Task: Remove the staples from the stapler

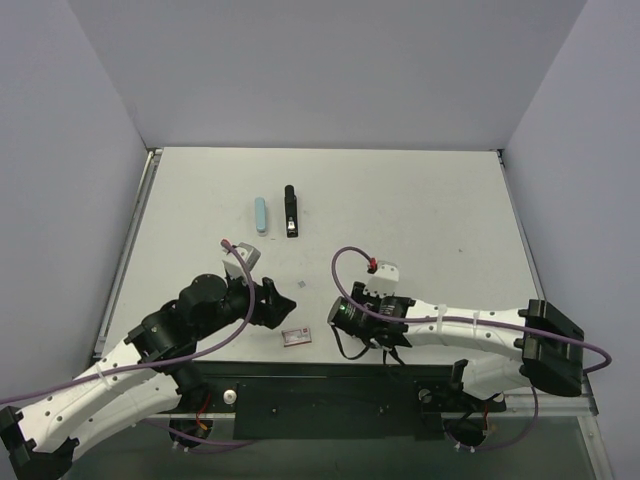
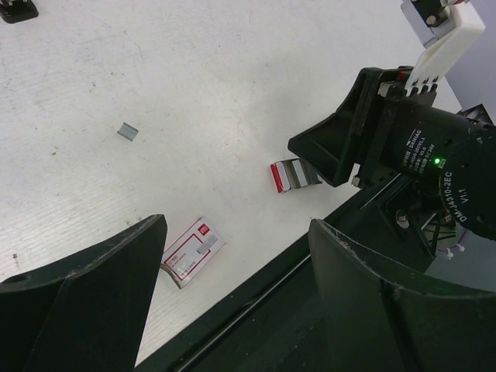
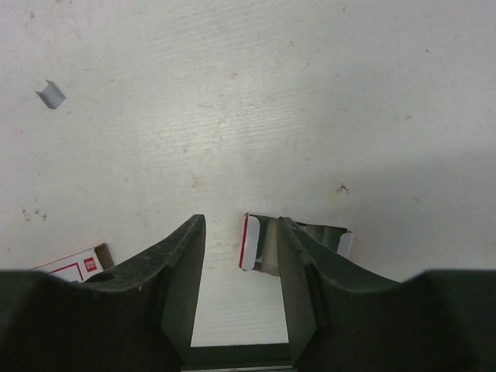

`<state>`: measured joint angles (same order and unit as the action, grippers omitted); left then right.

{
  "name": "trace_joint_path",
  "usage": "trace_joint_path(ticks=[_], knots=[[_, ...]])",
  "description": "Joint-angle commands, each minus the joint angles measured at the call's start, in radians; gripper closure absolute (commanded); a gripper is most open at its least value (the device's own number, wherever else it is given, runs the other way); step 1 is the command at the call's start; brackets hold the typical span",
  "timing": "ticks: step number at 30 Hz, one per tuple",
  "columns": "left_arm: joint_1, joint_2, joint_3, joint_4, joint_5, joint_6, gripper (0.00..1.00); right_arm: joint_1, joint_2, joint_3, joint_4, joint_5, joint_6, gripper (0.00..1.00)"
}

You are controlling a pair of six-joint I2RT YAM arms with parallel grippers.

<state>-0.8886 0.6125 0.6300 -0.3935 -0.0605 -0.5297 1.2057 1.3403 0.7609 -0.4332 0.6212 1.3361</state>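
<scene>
The left claw (image 2: 236, 225) hangs high over the white worktop (image 1: 420, 200) with its two fingers spread wide and nothing in them. Far at the back lies a light blue long thing (image 1: 261, 214). Just beside it, to the right, is the long black stapler (image 1: 290, 210), and neither claw is near them. The tiny grey strip of staples (image 1: 303, 287) lies loose on the worktop, well apart from the stapler and between the two claws, with nothing touching it. Nearer the arms lies a small red-and-white cardboard box (image 1: 296, 336). Further right is an open red-and-white box tray (image 3: 252, 240). The right claw (image 3: 240, 225) sits right over its end, with fingers only a little way apart and pinching nothing, and one finger hides part of the tray. I think this strip is already out, and I cannot tell if more staples are inside the stapler. If the strip is to be picked up, a claw should come straight down over it, make its gap small first, and squeeze gently on the two long sides, because a thing so thin and flat can slide or flip away
</scene>
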Motion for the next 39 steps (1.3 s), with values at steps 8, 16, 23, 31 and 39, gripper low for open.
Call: trace_joint_path(ticks=[8, 16, 23, 31, 39], knots=[[-0.003, -0.052, 0.065, -0.05, -0.059, 0.01, 0.15, -0.08, 0.082, 0.081, 0.25, -0.144, -0.467, 0.61], [-0.003, -0.115, 0.071, -0.106, -0.104, 0.0, 0.15, -0.176, 0.213, 0.074, 0.545, -0.386, -0.721, 0.58], [-0.003, -0.129, 0.071, -0.13, -0.124, 0.002, 0.15, -0.19, 0.324, 0.189, 0.56, -0.449, -0.861, 0.56], [-0.003, -0.148, 0.082, -0.153, -0.13, 0.008, 0.15, -0.222, 0.447, 0.284, 0.568, -0.462, -0.9, 0.56], [-0.003, -0.163, 0.069, -0.162, -0.13, 0.007, 0.15, -0.225, 0.553, 0.376, 0.554, -0.437, -0.908, 0.57]])
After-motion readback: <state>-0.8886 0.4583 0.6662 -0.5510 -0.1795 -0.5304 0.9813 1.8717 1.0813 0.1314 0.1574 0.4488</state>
